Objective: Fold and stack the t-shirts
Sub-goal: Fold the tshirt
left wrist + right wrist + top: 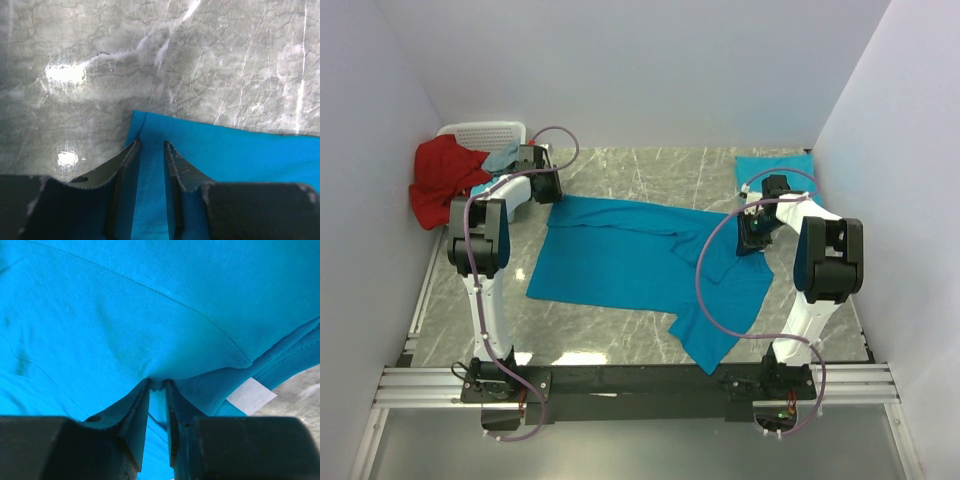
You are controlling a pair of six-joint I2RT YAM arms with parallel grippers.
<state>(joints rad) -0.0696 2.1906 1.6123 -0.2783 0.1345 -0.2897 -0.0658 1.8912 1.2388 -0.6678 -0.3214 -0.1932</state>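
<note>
Grey marble-veined tabletop [620, 170], white walls on 3 sides. You have 1 spread t-shirt [620, 262], teal, lying across the middle. It is not fully flat: its right part is doubled over itself and a flap trails toward the near edge. You have 1 folded t-shirt [775, 168], also teal, in the far right corner, apart from the spread one. At the far left stands a white plastic basket [485, 131]. A red garment [438, 185] spills over its rim onto the table, and a pale blue-grey cloth [503, 156] lies against it. Your left gripper [150, 146] sits at the far-left corner of the spread t-shirt, just in front of the basket. In its wrist view the 2 fingers stand a narrow gap apart with their tips down at the hemmed edge near the corner. A strip of teal cloth lies smooth between them, and you cannot tell whether that strip is pinched or only straddled. Your right gripper [157, 385] is on the shirt's right side and is slightly open at the fabric, which gathers into a pucker at the tips with creases running away from it. A white label [251, 396] shows just right of those fingers under a fold, with a sliver of tabletop beyond it.
</note>
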